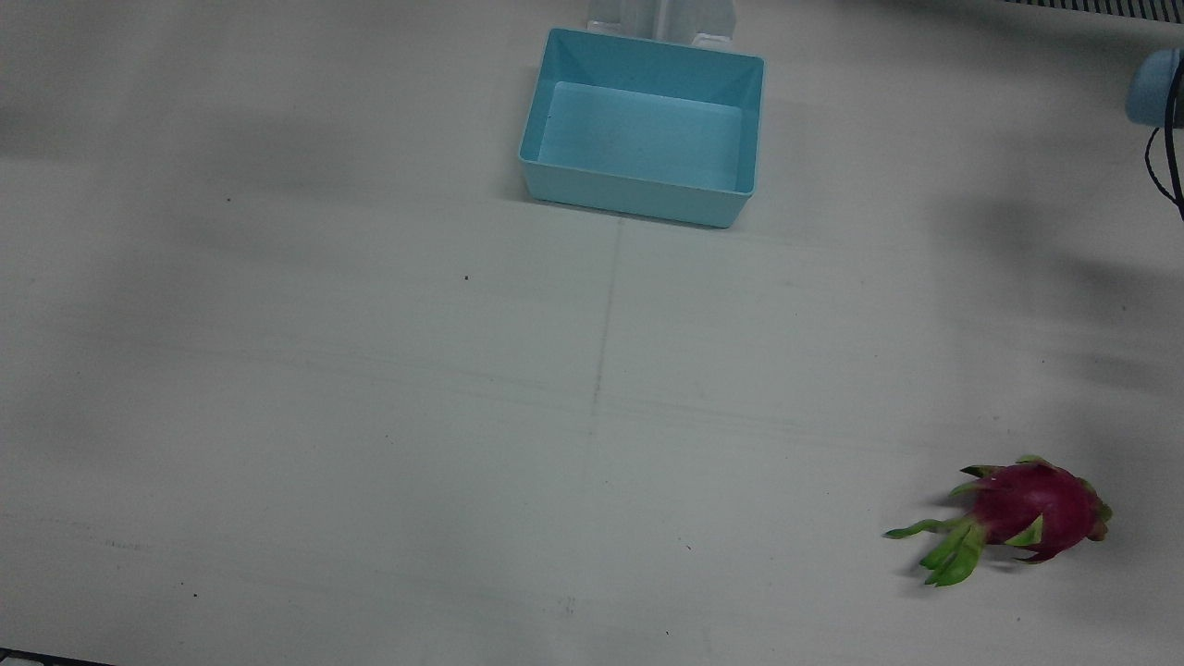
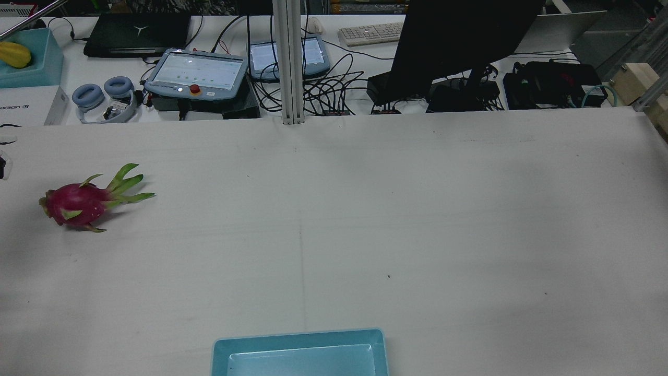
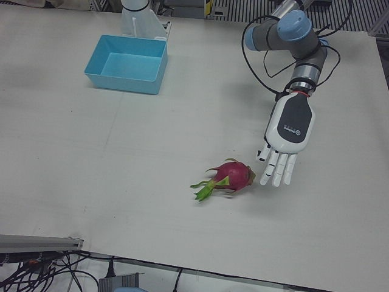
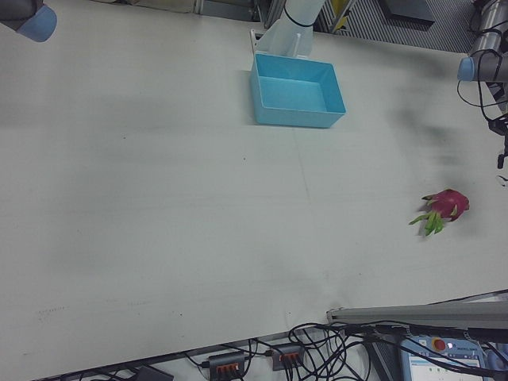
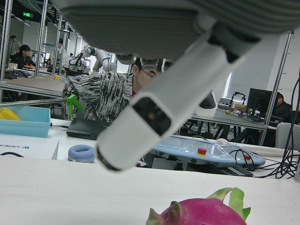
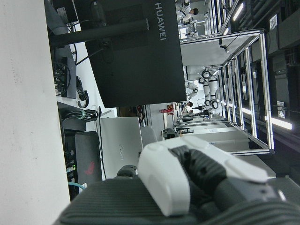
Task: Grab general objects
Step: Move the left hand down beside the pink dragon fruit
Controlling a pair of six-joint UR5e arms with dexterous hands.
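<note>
A magenta dragon fruit (image 3: pixel 234 176) with green leaf tips lies on the white table, on the robot's left half (image 2: pixel 78 203) and near the operators' edge (image 1: pixel 1027 513). My left hand (image 3: pixel 285 131) hangs just beside it, away from the leaf end. The palm faces down, the fingers (image 3: pixel 276 170) point nearly level toward the operators' edge and are spread, and nothing is held. They are higher than the fruit's top, and I see no contact. In the left hand view the fruit (image 5: pixel 201 213) lies below a finger (image 5: pixel 154 112). My right hand (image 6: pixel 187 183) shows only partly in its own view.
A light blue bin (image 3: pixel 121 82) stands with nothing in it at the table's robot-side middle (image 1: pixel 638 199). Beyond the far edge are teach pendants (image 2: pixel 195 73), cables, a monitor (image 2: pixel 459 36) and a seated person (image 5: pixel 117 98). The right arm's elbow (image 4: pixel 36 20) sits at a corner.
</note>
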